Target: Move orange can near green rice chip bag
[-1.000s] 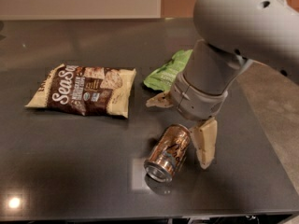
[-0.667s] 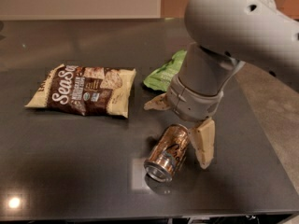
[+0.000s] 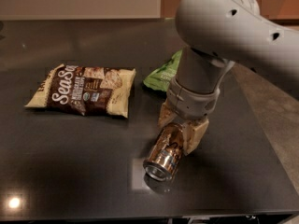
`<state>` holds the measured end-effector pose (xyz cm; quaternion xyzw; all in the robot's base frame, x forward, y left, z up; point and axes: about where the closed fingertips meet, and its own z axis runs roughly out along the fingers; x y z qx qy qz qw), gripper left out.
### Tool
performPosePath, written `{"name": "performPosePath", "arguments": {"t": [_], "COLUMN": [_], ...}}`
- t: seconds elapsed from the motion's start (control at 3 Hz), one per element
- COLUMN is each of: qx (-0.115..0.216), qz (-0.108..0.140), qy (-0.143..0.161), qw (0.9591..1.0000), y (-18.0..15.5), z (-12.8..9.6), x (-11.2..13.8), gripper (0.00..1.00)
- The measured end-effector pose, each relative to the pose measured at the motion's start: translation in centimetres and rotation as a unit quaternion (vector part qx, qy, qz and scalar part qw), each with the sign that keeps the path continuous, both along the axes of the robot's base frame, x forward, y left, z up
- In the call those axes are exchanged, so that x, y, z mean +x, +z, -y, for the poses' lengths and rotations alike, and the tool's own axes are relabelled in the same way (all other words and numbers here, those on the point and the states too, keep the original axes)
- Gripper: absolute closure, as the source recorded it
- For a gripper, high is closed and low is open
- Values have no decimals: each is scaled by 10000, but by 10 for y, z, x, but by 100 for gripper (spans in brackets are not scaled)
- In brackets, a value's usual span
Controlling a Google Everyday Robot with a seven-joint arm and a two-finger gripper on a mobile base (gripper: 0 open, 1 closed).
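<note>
The orange can (image 3: pixel 162 157) lies on its side on the dark table (image 3: pixel 70 171), its silver rim toward the camera. My gripper (image 3: pixel 180 133) comes down over the can's far end. Its two tan fingers (image 3: pixel 195 133) are closing in on the can's sides, but it is not yet shut on the can. The green rice chip bag (image 3: pixel 161 74) lies just behind the gripper, and the grey arm (image 3: pixel 219 27) hides its right part. The can is a short way in front of the bag.
A larger brown-and-cream "Sea Salt" bag (image 3: pixel 84 90) lies flat to the left of the gripper. The table's right edge (image 3: pixel 261 139) runs close beside the arm, with floor beyond it. The front edge is near the bottom of the view.
The fingers were spread wide on either side of the can. They are now partway closed around it. The arm has shifted slightly over the can.
</note>
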<state>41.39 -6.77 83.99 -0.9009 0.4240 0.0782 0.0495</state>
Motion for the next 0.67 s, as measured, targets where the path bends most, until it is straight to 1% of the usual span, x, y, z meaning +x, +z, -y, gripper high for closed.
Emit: {"name": "performPosePath", "arguments": {"t": [0.33,0.67], "qx": [-86,-30], "qz": [-46,-17], "qy": [-271,-988], "qw": [9996,9951], "y": [4,22], "z": [10,33], "x": [11,30], "gripper": [64,88]}}
